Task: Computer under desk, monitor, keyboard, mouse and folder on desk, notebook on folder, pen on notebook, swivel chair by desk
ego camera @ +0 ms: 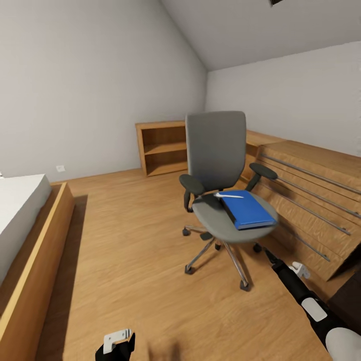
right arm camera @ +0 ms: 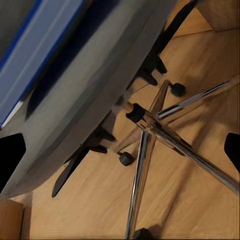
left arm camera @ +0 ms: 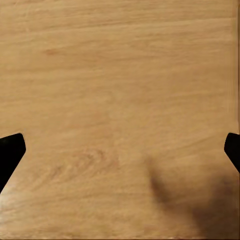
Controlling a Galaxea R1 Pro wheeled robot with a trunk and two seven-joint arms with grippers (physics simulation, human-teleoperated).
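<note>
On the swivel chair (ego camera: 220, 200) seat lies the blue folder (ego camera: 249, 209), white pen (ego camera: 229, 195) at its back edge; my right gripper (right arm camera: 120, 145) hangs spread and empty near the chair base; left gripper (left arm camera: 120, 145) spread over bare floor (left arm camera: 120, 75); I should rise above the seat edge, then pinch the folder's near edge squarely.

The head view looks forward and down across the floor (ego camera: 130, 240) at the chair (ego camera: 220, 200). The left wrist view faces straight down, close over bare floor (left arm camera: 120, 90). The right wrist view looks close at the chair (right arm camera: 90, 90) seat's edge and base, shared with the head view.
</note>
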